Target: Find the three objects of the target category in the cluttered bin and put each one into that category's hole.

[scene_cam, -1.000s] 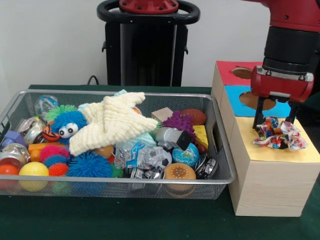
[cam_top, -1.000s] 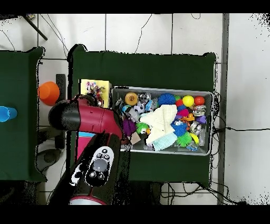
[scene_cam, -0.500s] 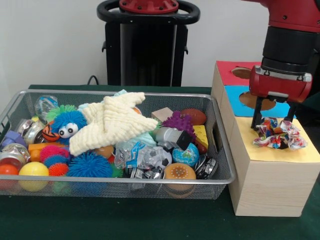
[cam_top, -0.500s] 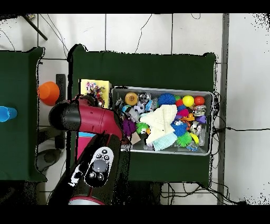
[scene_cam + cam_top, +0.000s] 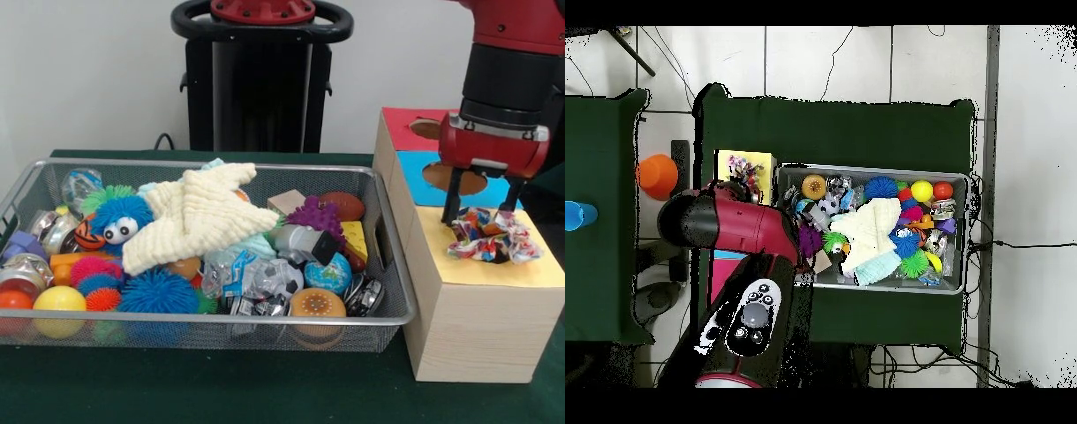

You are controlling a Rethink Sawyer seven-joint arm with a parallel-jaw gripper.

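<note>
Your gripper (image 5: 481, 206) stands spread above the confetti piece (image 5: 492, 237), which lies crumpled on the yellow top (image 5: 494, 269) at the table's front right corner – not visibly down the hole – so press it in before returning to the bin (image 5: 203, 320).

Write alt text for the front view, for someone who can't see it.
The red arm's open claw hangs over a confetti-patterned crinkled piece lying on the yellow top of a wooden box, right of a wire mesh bin full of toys, with a cream cloth on top.
</note>
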